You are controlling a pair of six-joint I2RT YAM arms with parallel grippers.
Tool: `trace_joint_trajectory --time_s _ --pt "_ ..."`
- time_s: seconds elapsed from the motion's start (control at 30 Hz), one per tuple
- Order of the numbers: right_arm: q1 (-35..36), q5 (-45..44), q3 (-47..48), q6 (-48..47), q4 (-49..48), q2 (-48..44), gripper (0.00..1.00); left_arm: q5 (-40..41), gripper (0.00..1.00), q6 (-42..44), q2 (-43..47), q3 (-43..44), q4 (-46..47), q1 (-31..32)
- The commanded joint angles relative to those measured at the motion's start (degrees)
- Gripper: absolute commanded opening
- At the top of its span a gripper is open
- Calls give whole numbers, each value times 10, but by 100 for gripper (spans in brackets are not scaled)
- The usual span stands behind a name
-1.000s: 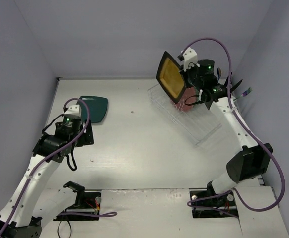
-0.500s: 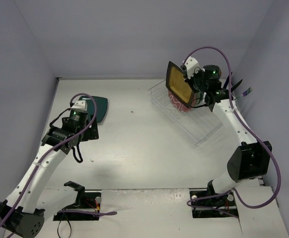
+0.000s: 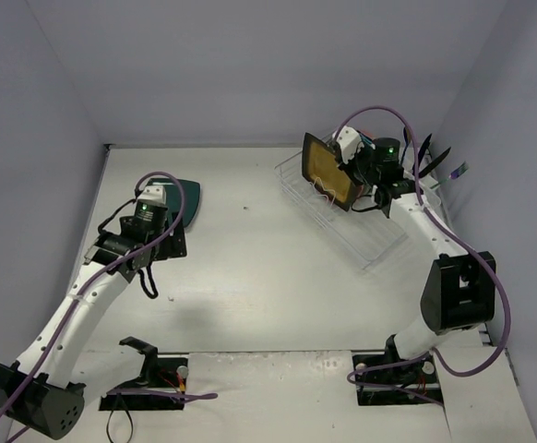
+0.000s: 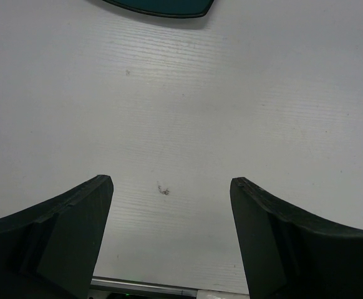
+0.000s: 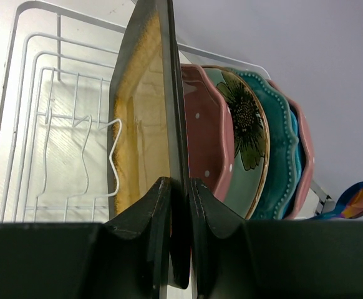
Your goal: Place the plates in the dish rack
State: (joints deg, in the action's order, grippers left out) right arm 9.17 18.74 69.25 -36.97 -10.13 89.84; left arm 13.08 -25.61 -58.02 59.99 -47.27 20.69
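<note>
So, right gripper (image 5: 179, 187) was clamped narrow on the edge of the mustard-yellow plate (image 5: 141, 124), one finger on each face, with the black rim pinched between them. Plate stood on edge, roughly upright, over the dish rack (image 5: 32, 75). Its back was just beside the pink dotted plate (image 5: 206, 137); couldn't tell if they touched. Behind that, in a row and all on edge: the mint flower plate (image 5: 247, 131), the teal-blue dotted plate (image 5: 281, 143), then another pink rim at the back. A colourful spoon (image 5: 356, 199) poked out past the stack. The yellow plate's held edge was hidden by the fingers, so whether it sat in a slot couldn't be told.

Overhead, the right gripper (image 3: 356, 169) held the yellow plate (image 3: 331, 171) at the far end of the rack (image 3: 379, 242).

Left gripper (image 4: 169, 180) was wide open and held nothing, with bare table (image 4: 262, 93) between the fingers. Dark teal plate (image 4: 163, 6) lay flat ahead of it, just cut off at the frame edge and apart from the fingertips. Overhead it was at the far left of the table (image 3: 187, 198).

Against a second earlier: the yellow plate had come down from a raised, tilted pose above the rack's far corner to sit low against the stack, covering most of the pink plate in the overhead view. Right grip unchanged. The left arm had reached forward toward the dark teal plate, jaws the same width; that plate hadn't moved.
</note>
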Motion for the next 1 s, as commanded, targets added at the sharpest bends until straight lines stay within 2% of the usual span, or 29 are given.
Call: trace_joint_trajectory --time_s 0.0,0.13,0.23,0.27,0.33,0.4,0.47,0.53,0.6,0.77,0.87,0.97 --pt "-6 21 9 8 -161 -13 0 3 76 -9 1 -5 34 2" --pt "-6 18 -32 49 -188 -19 7 -9 76 -27 -3 -20 50 1" --pt "-6 14 -52 73 -190 -27 13 -11 76 -37 -7 -24 63 1" --pt "-6 6 -56 80 -188 -28 18 -12 76 -38 -8 -25 67 0" --pt "-6 4 -60 95 -175 -33 20 -15 76 -45 -16 -27 81 -6" --pt "-6 -2 -62 120 -168 -37 28 -24 76 -53 -23 -26 89 -10" --pt "-6 -6 -68 138 -165 -49 40 -33 76 -62 -34 -24 104 -15" --pt "-6 -15 -69 151 -160 -63 42 -49 76 -66 -49 -19 117 -20" --pt "-6 -20 -65 153 -151 -71 49 -56 76 -73 -65 -15 125 -23" --pt "-5 -62 -57 160 -125 -108 63 -75 76 -91 -89 -7 152 -35" --pt "-5 -105 -51 165 -121 -129 70 -84 76 -109 -102 -7 169 -49" --pt "-5 -138 -36 208 -95 -149 73 -91 76 -131 -111 -10 183 -67"
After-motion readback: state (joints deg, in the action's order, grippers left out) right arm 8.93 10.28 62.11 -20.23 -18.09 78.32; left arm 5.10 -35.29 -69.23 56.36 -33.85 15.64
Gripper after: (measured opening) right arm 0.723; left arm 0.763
